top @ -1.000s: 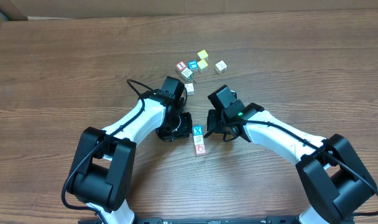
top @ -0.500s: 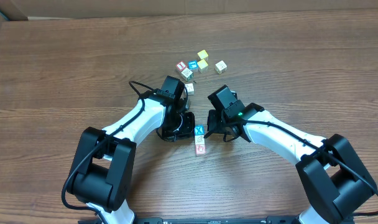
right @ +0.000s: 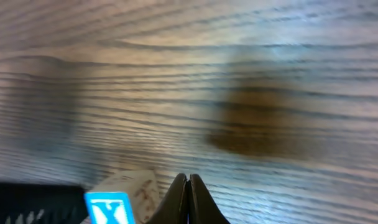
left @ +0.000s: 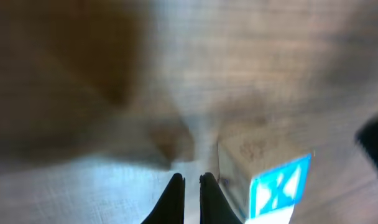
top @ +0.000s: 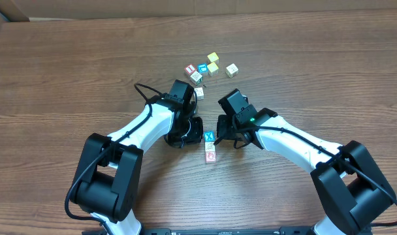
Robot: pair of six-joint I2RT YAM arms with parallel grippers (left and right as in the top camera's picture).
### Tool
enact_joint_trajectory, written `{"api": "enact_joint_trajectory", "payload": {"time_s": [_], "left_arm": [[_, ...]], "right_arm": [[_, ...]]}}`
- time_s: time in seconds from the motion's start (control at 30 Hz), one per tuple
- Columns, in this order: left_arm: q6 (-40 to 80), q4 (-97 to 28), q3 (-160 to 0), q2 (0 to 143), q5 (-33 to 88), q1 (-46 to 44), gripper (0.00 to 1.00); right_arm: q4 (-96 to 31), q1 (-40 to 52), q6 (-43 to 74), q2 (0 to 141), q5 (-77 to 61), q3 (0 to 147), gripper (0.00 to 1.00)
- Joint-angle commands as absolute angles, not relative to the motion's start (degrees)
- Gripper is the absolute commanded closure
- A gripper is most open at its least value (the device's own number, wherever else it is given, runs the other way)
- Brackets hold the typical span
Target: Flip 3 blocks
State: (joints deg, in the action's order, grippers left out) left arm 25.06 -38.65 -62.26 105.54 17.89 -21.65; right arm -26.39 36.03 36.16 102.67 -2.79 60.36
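Three blocks lie in a short column between my two grippers: a blue X block (top: 209, 137) on top of the column, then a pale block (top: 209, 147), then a red-marked block (top: 210, 157). My left gripper (top: 201, 136) is shut and empty, its tip just left of the X block (left: 277, 187). In the left wrist view the fingertips (left: 176, 186) stand almost together beside the cube's pale side. My right gripper (top: 217, 138) is shut and empty, low on the table, just right of the X block (right: 112, 209).
Several more cubes lie behind the arms: a red-topped cube (top: 190, 68), a blue one (top: 202, 68), two yellow-topped ones (top: 213, 57) (top: 213, 67), and pale ones (top: 232, 68) (top: 199, 92). A cardboard wall (top: 2, 13) borders the far left.
My left gripper has edged slightly right toward the X block. The blocks have shifted slightly right, and the right arm looks unmoved.
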Motion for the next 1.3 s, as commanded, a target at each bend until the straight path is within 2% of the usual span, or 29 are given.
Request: {"api": "enact_joint_trajectory", "payload": {"time_s": [0.0, 0.13, 0.3, 0.43, 0.8, 1.27], "left_arm": [[25.5, -34.8, -61.9, 104.6, 14.1, -21.7, 0.96], [28.4, -28.8, -61.9, 104.6, 15.1, -21.9, 0.96], [28.5, -27.2, -61.9, 104.6, 14.7, -22.2, 0.96], [28.5, -28.1, -61.9, 104.6, 11.3, -20.7, 0.96], [28.2, -35.7, -61.9, 104.6, 13.6, -9.7, 0.96], [25.2, -38.7, -61.9, 104.6, 13.4, -8.7, 0.96]], "right_arm": [[-24.9, 35.8, 35.7, 102.9, -3.6, 59.9, 0.96], [-23.5, 35.8, 35.7, 102.9, -3.5, 59.9, 0.96], [-21.5, 35.8, 34.7, 102.9, -5.5, 59.9, 0.96], [-18.6, 35.0, 29.9, 102.9, -10.5, 59.9, 0.96], [-14.2, 31.7, 22.2, 103.4, -16.9, 59.9, 0.96], [-13.5, 31.8, 17.5, 106.5, -24.1, 60.0, 0.96]]}}
